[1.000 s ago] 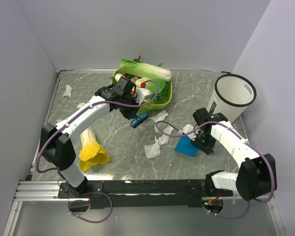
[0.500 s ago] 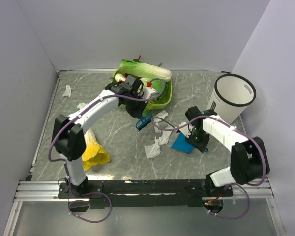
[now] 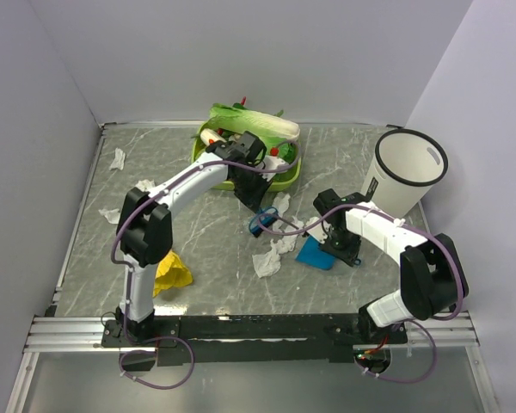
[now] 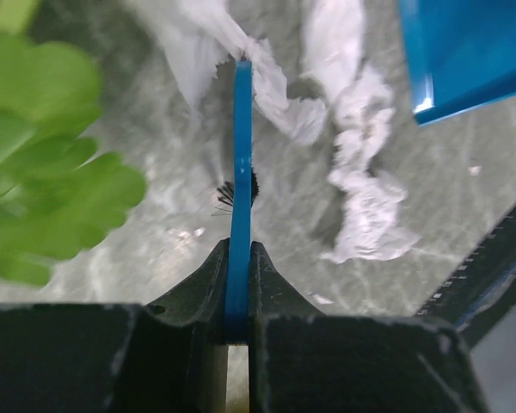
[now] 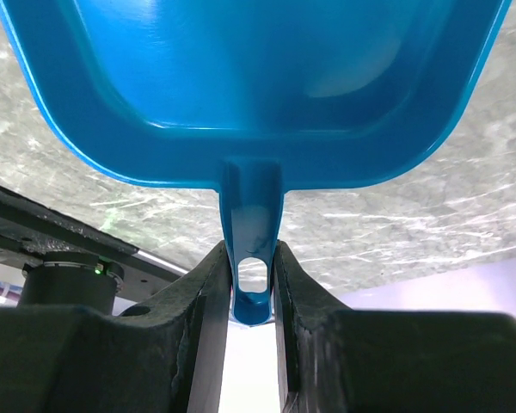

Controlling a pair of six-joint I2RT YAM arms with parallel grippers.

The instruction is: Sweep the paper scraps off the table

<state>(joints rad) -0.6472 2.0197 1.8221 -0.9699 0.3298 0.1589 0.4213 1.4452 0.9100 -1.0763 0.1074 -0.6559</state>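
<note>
The left jaws are shut tight on a thin blue brush (image 4: 239, 172). Its tip touches the paper scraps (image 4: 365, 206) lying just ahead of them on the worktop (image 4: 464, 198). The right jaws pinch the handle of a blue dustpan (image 5: 249, 77), and the tray ahead of them looks empty. Sweeping seems barely begun: this cluster sits between both jaws, and stray wads (image 3: 118, 158) lie well apart, to the left of the left jaws.

The left arm (image 3: 142, 234) hides much of the yellow object (image 3: 174, 274) near the counter's (image 3: 206, 249) near-left corner. The dustpan (image 5: 249, 77) runs off the right wrist view's top; the leaves (image 4: 43, 181) in the left wrist view are blurred.
</note>
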